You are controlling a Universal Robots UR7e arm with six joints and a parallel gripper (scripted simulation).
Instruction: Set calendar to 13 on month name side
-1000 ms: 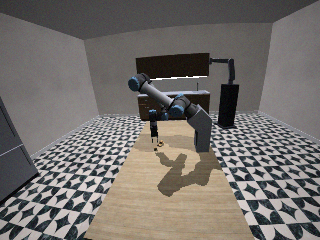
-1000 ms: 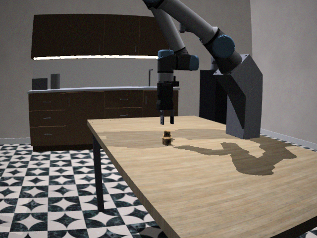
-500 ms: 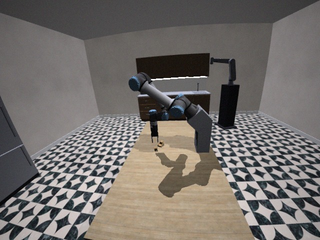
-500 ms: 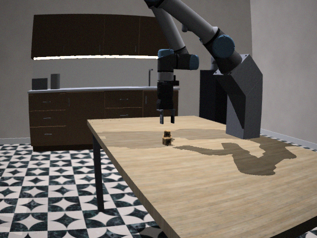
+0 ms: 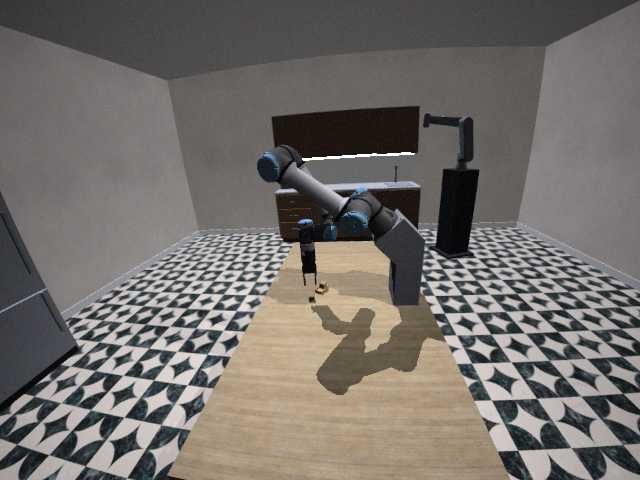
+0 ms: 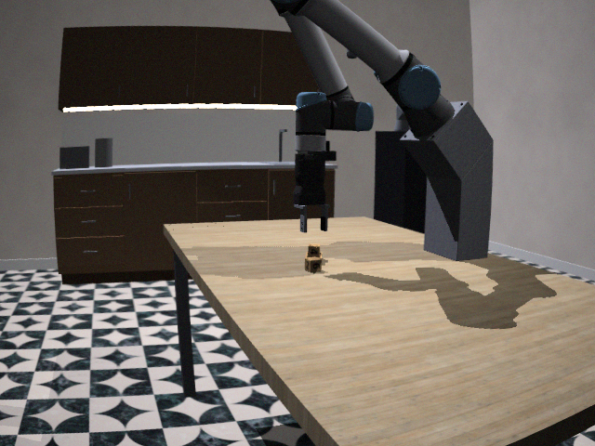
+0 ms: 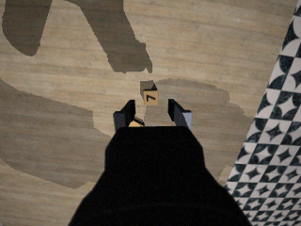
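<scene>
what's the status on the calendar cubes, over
Gripper open, empty, above the table. One cube lies beyond the fingers, 7 showing; tray nearby. Nothing in the way.
</scene>
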